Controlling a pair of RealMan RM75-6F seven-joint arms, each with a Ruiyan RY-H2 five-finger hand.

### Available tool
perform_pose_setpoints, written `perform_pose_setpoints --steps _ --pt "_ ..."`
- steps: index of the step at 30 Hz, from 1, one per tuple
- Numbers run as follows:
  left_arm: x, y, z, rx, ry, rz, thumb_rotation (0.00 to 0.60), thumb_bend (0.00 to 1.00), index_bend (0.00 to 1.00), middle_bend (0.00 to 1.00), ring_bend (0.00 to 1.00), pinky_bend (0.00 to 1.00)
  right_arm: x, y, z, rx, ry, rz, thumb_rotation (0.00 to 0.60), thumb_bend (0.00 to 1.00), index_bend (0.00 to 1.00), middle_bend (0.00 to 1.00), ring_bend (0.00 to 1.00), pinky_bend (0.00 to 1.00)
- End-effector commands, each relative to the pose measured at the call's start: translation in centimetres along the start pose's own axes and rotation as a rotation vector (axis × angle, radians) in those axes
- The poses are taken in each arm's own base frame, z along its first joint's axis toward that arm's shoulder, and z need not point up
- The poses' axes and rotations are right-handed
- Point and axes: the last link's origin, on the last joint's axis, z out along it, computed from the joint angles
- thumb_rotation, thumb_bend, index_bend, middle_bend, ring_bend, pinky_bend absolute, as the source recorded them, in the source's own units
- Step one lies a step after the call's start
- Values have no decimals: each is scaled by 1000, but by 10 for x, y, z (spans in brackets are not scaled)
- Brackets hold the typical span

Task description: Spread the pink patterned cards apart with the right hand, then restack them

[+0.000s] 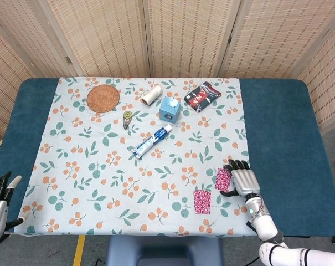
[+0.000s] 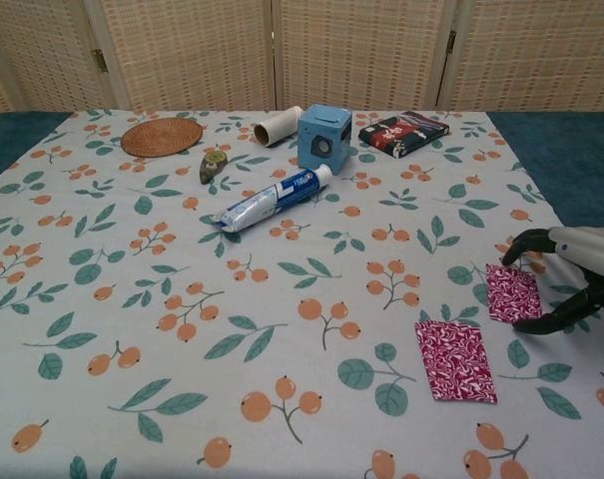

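Note:
Two pink patterned cards lie flat and apart on the floral cloth near the front right. One card (image 1: 202, 201) (image 2: 454, 360) sits nearer the front edge. The other card (image 1: 223, 179) (image 2: 511, 293) lies up and to its right. My right hand (image 1: 242, 179) (image 2: 566, 276) hovers at that second card's right edge, its fingers curved and spread, holding nothing. Whether the fingertips touch the card I cannot tell. My left hand (image 1: 0, 199) shows only at the head view's lower left, off the table, with its fingers apart and empty.
Further back on the cloth lie a toothpaste tube (image 1: 152, 141) (image 2: 268, 200), a blue box (image 1: 169, 108) (image 2: 324, 138), an empty cardboard tube (image 1: 150, 95), a woven coaster (image 1: 103, 98), a tape dispenser (image 1: 127, 118) and a dark patterned packet (image 1: 202, 96). Bare blue tabletop (image 1: 278, 138) lies right of the cloth.

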Motion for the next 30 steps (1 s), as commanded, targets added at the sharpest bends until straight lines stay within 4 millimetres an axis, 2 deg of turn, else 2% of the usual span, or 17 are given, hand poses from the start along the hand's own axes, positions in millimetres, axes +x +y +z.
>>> perform_pose_setpoints --steps 1,18,23,30 --pt "0 0 0 1 0 0 600 220 143 0 38 0 0 1 0 -3 0 -2 419 216 194 91 0 0" --pt "-1 0 0 2 -3 1 600 220 142 0 38 0 -2 2 1 -5 -8 -6 422 216 207 97 0 0" --pt "-1 -1 0 3 -3 1 600 220 143 0 38 0 -2 2 0 -9 3 -5 500 216 255 108 0 0" --pt "-1 -2 -1 8 -4 0 600 220 143 0 38 0 0 1 -2 -4 9 1 504 216 270 112 0 0"
